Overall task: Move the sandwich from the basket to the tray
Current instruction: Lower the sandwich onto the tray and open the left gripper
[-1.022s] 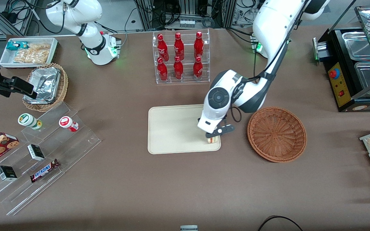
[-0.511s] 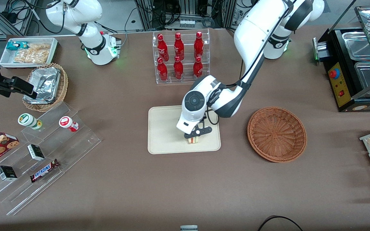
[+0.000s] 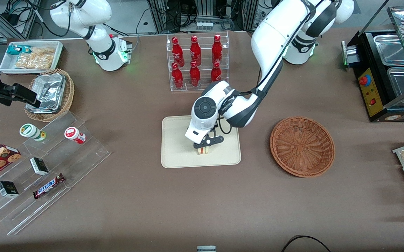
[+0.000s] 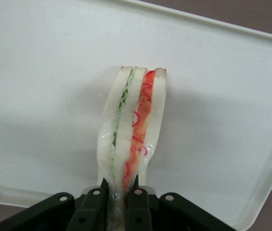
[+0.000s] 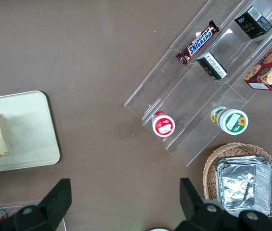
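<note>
While the brown bench (image 3: 202, 203) carries everything, its largest container is the cream tray (image 3: 177, 154), lying nearer the front camera than the clear rack of red bottles (image 3: 196, 61). Inside the tray's bounds stands the sandwich (image 3: 203, 150), on edge, filling layers facing the front camera. The reddish-brown basket (image 3: 301, 145) sits beside the tray toward the working arm's end, with nothing in it. Toward the parked arm's end, a lighter wicker basket (image 3: 68, 100) holds a foil container (image 3: 48, 89).

Versus half a second ago: the left arm and sandwich have shifted slightly toward the tray's middle, away from the basket.

End effector (image 4: 118, 192): fingers (image 4: 93, 204) nearly closed, pinching the sandwich (image 4: 133, 125) at one end, over the tray (image 4: 44, 96). Contact between sandwich and tray surface cannot be told.
</note>
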You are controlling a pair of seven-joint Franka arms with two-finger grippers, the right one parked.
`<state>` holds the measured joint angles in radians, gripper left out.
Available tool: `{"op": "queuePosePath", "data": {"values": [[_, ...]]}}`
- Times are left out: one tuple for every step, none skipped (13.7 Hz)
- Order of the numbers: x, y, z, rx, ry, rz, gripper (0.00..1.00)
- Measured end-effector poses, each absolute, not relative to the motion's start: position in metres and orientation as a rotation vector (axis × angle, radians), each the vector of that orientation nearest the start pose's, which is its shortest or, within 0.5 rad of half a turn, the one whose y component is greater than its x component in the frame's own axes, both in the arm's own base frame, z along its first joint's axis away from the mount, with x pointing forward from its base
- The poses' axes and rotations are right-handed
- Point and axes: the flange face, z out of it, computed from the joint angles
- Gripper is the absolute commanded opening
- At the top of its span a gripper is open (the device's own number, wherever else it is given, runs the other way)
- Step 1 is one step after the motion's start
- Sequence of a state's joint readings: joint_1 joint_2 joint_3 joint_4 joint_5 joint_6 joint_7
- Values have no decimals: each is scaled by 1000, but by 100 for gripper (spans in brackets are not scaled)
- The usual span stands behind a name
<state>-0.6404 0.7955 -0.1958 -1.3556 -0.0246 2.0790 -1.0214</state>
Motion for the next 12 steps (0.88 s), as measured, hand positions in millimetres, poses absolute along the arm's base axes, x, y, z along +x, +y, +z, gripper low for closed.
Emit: {"op": "queuePosePath", "data": {"values": [[511,-522,245,-3152,-399,269,67],[511,-522,242,-3149,-399,273,100],[511,-522,240,-3148,-399,275,100],[511,-523,240,-3149,-400,274,100],[512,-523,242,-3152,-401,271,100],[513,-524,244,-3157,-403,266,100],[515,-524,248,-3162,-407,260,100],[517,-525,251,-3168,-409,253,100],[518,-526,257,-3176,-410,243,100],[520,-527,266,-3186,-410,230,100],[520,-527,277,-3188,-406,225,100],[517,-525,289,-3173,-395,234,100]]}}
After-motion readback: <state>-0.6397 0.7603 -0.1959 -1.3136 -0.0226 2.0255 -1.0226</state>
